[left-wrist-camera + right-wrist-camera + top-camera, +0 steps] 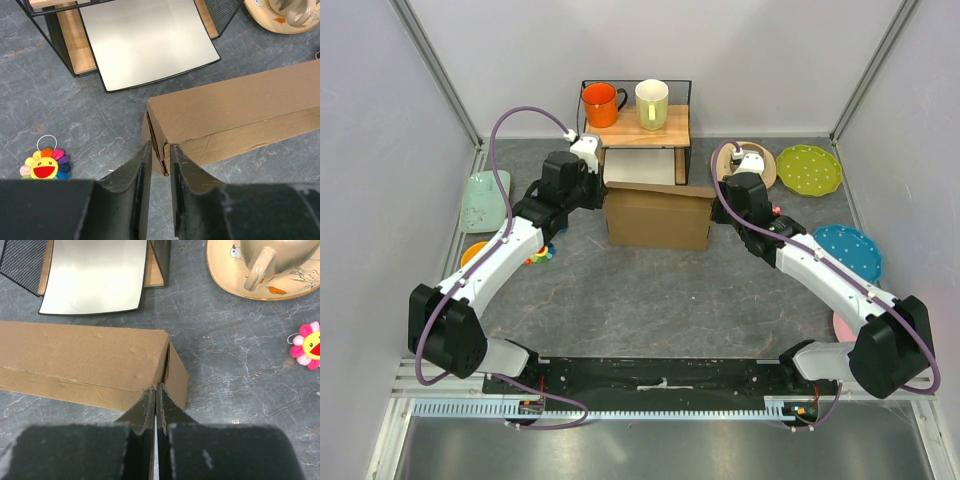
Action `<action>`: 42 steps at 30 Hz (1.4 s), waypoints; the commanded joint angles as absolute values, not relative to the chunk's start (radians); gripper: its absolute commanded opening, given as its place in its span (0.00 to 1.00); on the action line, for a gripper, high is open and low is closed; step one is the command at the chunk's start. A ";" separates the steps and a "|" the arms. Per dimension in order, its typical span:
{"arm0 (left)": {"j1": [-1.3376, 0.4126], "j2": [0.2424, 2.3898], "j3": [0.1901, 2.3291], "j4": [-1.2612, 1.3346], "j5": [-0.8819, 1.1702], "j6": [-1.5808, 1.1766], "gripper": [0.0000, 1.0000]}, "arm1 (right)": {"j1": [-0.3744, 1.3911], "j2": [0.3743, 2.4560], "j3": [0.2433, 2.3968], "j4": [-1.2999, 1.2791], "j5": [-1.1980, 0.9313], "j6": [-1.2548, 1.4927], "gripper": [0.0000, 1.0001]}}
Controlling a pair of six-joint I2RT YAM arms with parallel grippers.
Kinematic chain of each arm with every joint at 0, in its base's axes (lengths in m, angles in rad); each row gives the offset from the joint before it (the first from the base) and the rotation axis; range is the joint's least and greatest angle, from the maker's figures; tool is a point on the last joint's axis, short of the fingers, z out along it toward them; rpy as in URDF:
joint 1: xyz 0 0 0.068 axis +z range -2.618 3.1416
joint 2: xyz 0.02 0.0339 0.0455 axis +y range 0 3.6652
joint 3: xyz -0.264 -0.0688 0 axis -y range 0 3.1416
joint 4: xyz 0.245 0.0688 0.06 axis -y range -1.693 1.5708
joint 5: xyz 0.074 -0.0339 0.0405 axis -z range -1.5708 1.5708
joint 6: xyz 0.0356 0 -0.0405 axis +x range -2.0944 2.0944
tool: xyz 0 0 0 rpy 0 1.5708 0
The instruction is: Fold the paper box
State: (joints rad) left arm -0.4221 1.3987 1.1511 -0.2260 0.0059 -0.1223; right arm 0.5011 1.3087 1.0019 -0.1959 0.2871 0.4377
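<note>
The left pincer [161,148] has its fingers a little apart, with the left end wall of the paper box [225,107] pinched between them. Its own dark body cuts off the lower part of that grip. The right pincer [156,390] is pressed together with nothing between the fingers, and its tip sits at the box's right near corner, at the seam. Whether it actually pushes on the cardboard is hard to make out.

The box stands mid-bench towards the far edge, just before a wire rack [636,130]. Only the top view shows it whole, and there both pincers are hidden under their wrists.

The wrist views show what lies beneath the rack: a white tray [150,42] on the bench, cut off by the frame. The left wrist view shows a rainbow flower keychain [45,165] near the left edge. In the right wrist view a pink flower keychain [309,346] is clipped at the frame's side, and a beige mug [270,260] on a beige plate [225,275] is cropped at the top.

Only the top view shows an orange mug [600,103] and a cream mug [652,103] on the rack's wooden shelf. It also shows a green dotted plate [809,168] by the far right corner, a blue plate [848,250] along the right edge, and a pale green dish [485,198] at the left edge.
</note>
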 commanded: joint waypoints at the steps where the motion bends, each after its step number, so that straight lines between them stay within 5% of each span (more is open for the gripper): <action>1: -0.417 1.399 1.178 -0.172 0.015 -0.126 0.22 | 0.497 1.350 0.989 -0.342 0.278 0.437 0.00; 11: -0.416 1.419 1.170 -0.143 0.044 -0.138 0.03 | 0.497 1.353 0.977 -0.337 0.261 0.439 0.00; 36: -0.426 1.424 0.854 -0.081 0.002 -0.227 0.02 | 0.497 1.345 0.997 -0.342 0.242 0.436 0.00; 42: -0.426 1.417 0.891 -0.083 0.002 -0.227 0.02 | 0.497 1.302 1.071 -0.380 0.268 0.440 0.24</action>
State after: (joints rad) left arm -0.4152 1.3678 0.9180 0.1032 0.0158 -0.2016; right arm 0.4999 1.3106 1.0237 -0.2432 0.2676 0.4393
